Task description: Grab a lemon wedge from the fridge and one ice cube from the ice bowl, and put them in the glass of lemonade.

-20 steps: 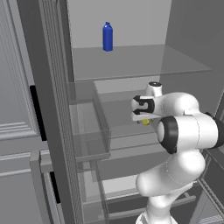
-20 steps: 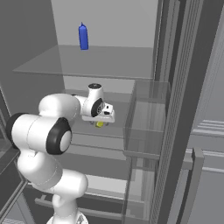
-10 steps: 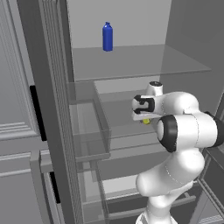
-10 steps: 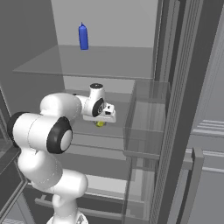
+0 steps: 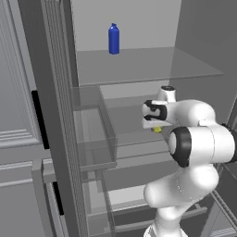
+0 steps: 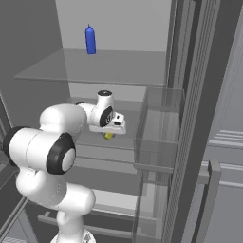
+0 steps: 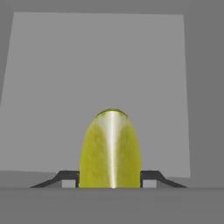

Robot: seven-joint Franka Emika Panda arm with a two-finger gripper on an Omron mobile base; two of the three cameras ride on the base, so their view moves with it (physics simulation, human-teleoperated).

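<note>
Our pincer (image 7: 111, 181) clamps the small bright yellow lemon wedge (image 7: 111, 149); above it stands a blue bottle (image 5: 114, 39) on the clear upper shelf (image 5: 148, 65).

lemon wedge (image 7: 111, 151): bright yellow, pale stripe down middle, rounded end up | pressed between tool (image 7: 109, 179) tips | fridge (image 5: 139, 65): open, clear shelves, wedge above middle shelf

lemon wedge (image 7: 111, 151) between gripper (image 7: 109, 178) fingers, inside fridge (image 5: 139, 69) | bottle (image 5: 114, 39) on shelf above
</note>
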